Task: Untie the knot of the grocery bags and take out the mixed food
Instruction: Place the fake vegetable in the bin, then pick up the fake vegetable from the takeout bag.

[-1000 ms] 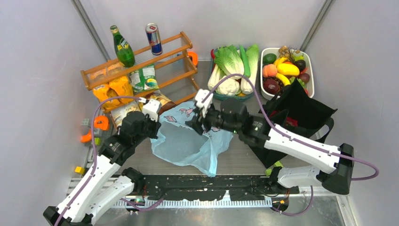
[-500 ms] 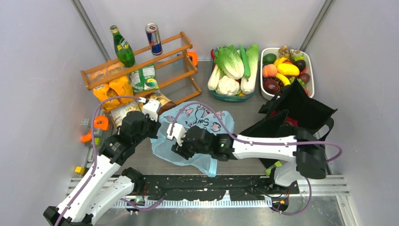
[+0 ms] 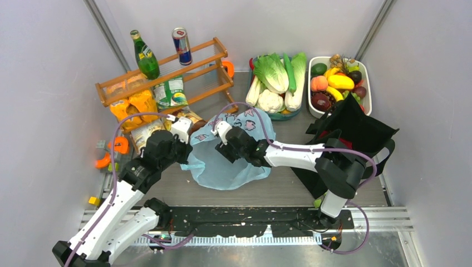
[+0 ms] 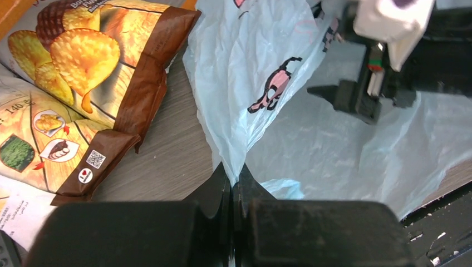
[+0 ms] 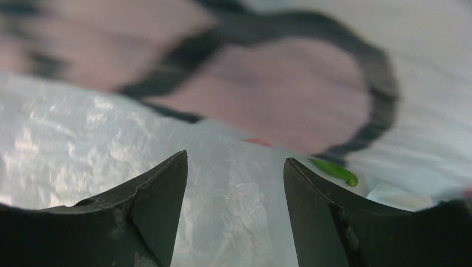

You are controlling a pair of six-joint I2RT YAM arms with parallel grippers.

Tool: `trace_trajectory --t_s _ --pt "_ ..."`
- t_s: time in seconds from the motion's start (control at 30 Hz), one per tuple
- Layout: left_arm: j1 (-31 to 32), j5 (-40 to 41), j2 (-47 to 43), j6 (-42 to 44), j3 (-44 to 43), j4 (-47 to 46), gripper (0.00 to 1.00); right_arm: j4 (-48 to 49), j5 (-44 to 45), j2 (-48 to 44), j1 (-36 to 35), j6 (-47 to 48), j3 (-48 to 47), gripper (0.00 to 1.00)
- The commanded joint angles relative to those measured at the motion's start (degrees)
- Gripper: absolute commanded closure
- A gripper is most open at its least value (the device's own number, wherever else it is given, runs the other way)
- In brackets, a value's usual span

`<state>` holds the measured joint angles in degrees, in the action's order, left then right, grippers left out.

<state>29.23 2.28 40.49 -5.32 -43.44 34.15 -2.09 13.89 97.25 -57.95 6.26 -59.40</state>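
The light-blue plastic bag [image 3: 228, 164] printed with pink figures lies spread in the middle of the table. My left gripper [image 3: 185, 160] is shut on its left edge; in the left wrist view the film [image 4: 261, 67] rises from between the closed fingertips [image 4: 232, 177]. My right gripper [image 3: 221, 146] hovers open at the bag's upper left, with only bag film [image 5: 234, 100] in front of its jaws and a small green piece [image 5: 334, 171] behind it. The black tote [image 3: 356, 133] stands at right. No knot is in view. Vegetables [image 3: 275, 78] fill a teal tray; crisp packets [image 4: 83, 83] lie by my left gripper.
A wooden rack [image 3: 167, 75] at back left carries a green bottle [image 3: 144, 55], a can [image 3: 181, 45] and snack packs. A white basket of fruit [image 3: 339, 83] sits at back right. Grey walls close in both sides.
My right gripper came well down over the bag, with only a small shift sideways. The bag has bunched into a rounder shape. My left gripper stayed put.
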Motion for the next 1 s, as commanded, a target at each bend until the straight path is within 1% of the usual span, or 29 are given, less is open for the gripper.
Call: trace_trajectory --t_s 0.0,0.13,0.23,0.37,0.53,0.77,0.97 --pt "-0.2 -1.3 1.0 0.8 -1.0 -1.0 1.0 7.2 -0.2 2.4 3.2 1.2 -2.2 0.29" --pt "-0.2 -1.8 1.8 0.7 -1.1 -0.8 1.0 10.8 -2.1 3.6 5.9 1.7 -2.2 0.31" --pt "-0.2 -1.7 2.6 0.8 -1.3 -0.5 1.0 15.1 -3.4 4.5 7.3 1.3 -2.0 0.34" --pt "-0.2 -1.6 3.5 0.8 -1.5 -0.3 1.0 16.9 -3.2 7.3 8.4 1.4 -4.0 0.39" --pt "-0.2 -1.4 3.9 0.8 -1.5 -0.3 1.0 15.1 -3.5 12.0 9.9 1.8 -8.7 0.41" --pt "-0.2 -1.2 4.6 0.8 -1.7 -0.2 1.0 12.3 -4.3 16.0 12.1 3.1 -13.1 0.39" --pt "-0.2 -1.1 4.8 0.8 -1.8 -0.1 1.0 6.2 -8.7 18.4 13.7 4.9 -17.2 0.4"
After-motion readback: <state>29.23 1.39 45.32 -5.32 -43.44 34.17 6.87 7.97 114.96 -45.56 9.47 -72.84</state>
